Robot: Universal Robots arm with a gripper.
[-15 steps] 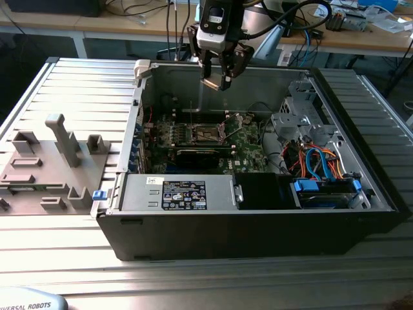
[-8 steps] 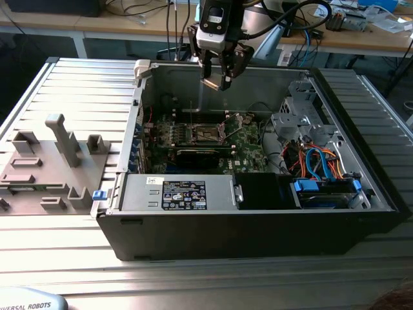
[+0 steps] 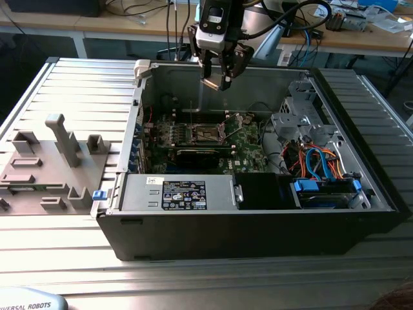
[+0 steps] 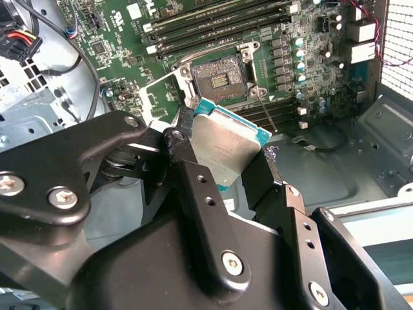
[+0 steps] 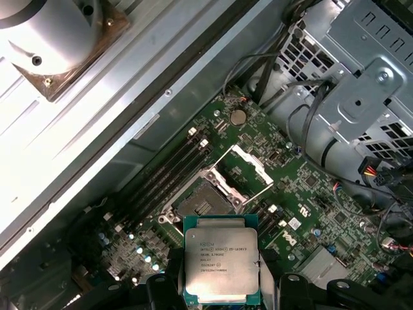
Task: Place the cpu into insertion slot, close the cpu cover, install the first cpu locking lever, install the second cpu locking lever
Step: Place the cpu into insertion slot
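jaws grip cpu (image 4: 226, 152) above insertion slot (image 4: 218, 79)

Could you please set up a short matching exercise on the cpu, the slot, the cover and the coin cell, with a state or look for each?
Things:
1. cpu
2. slot
3. cover
4. coin cell

States:
A. swung open beside the socket
B. clamped in the jaws of the gripper
C. empty, with its contacts bare
D. round and silver, lying on the green board

Pairs: 1-B, 2-C, 3-A, 4-D
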